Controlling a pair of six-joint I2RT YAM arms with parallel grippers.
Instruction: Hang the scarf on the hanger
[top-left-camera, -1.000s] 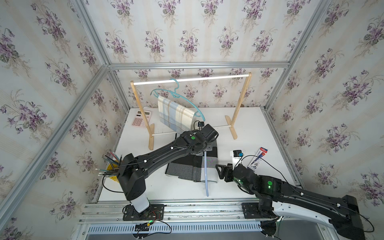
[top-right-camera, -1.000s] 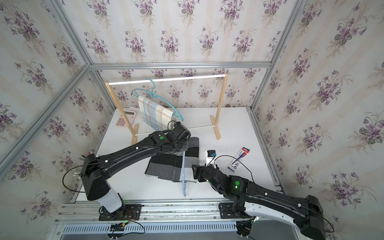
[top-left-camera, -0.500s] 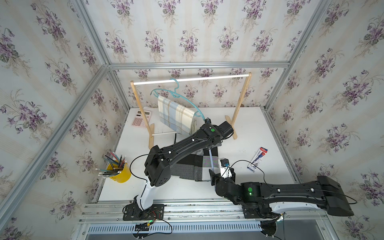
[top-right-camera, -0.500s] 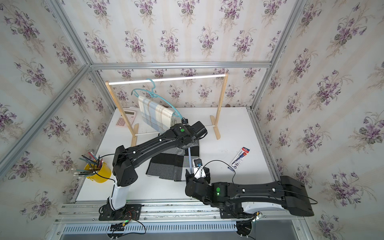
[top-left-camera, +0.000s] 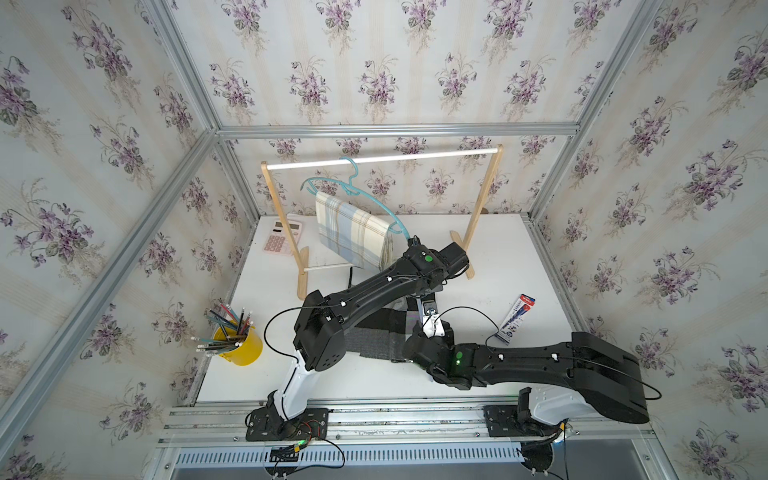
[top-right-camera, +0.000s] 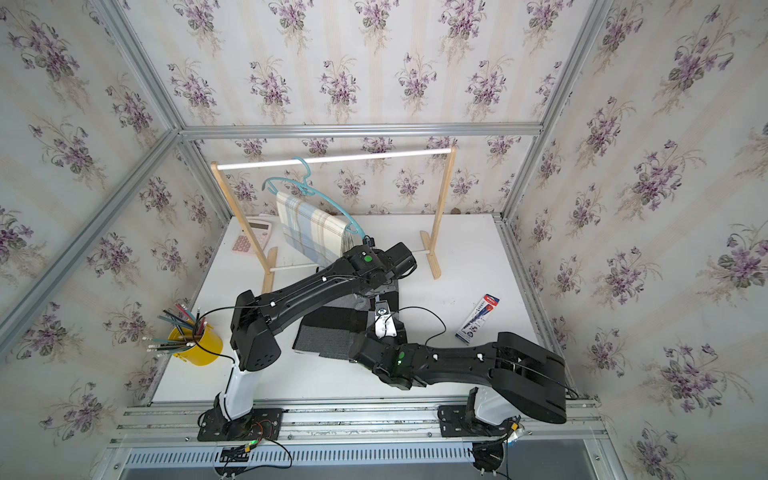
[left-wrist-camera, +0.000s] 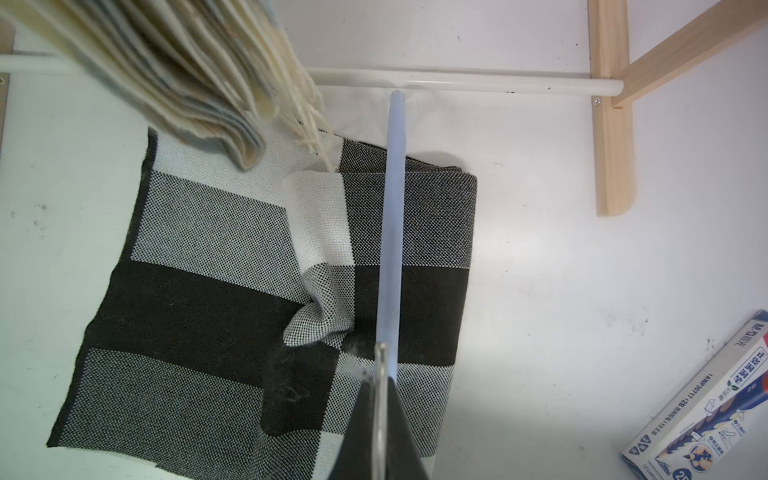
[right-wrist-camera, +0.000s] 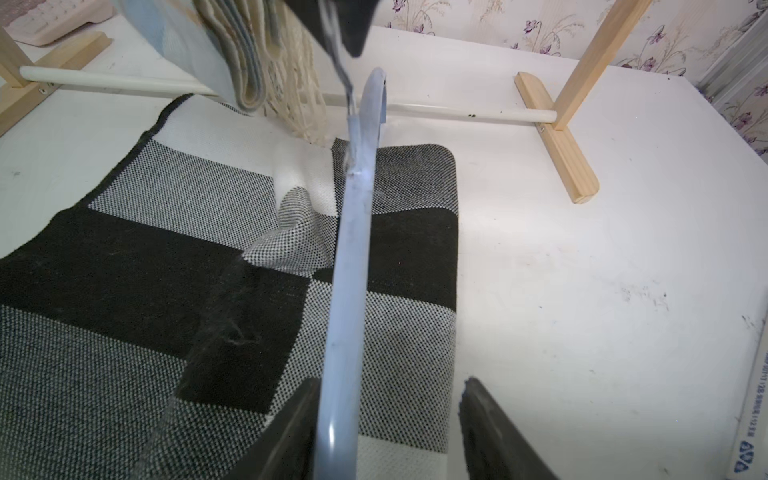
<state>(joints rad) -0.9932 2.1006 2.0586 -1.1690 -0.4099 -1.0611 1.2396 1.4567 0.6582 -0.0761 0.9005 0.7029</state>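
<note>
The scarf (left-wrist-camera: 208, 291), checked in black, grey and white, is seen lying folded on the white surface (top-left-camera: 498, 257), near the centre in both top views, just in front of the wooden rack (top-left-camera: 483, 195). At its 9 o'clock a yellow pencil cup (top-left-camera: 239, 353) is found. At its 11 o'clock a plaid cloth (top-left-camera: 353, 232) is draped over a teal hanger (top-left-camera: 384, 211) on the rack.

A pale blue hanger (left-wrist-camera: 390, 208) is held over the scarf and is pinched by the left end effector (left-wrist-camera: 380, 374), whose jaws are pressed together on the bar. Farther along, the bar is straddled by the right end effector (right-wrist-camera: 390, 386). Its jaws are spread, one close beside the bar and the other well apart. At 3 o'clock a pen box (top-left-camera: 515, 318) is seen.

The step in hand is judged to be a handover or a two-sided hold of the hanger. A firm closing on the bar is called for next, before the scarf can be lifted and threaded.
</note>
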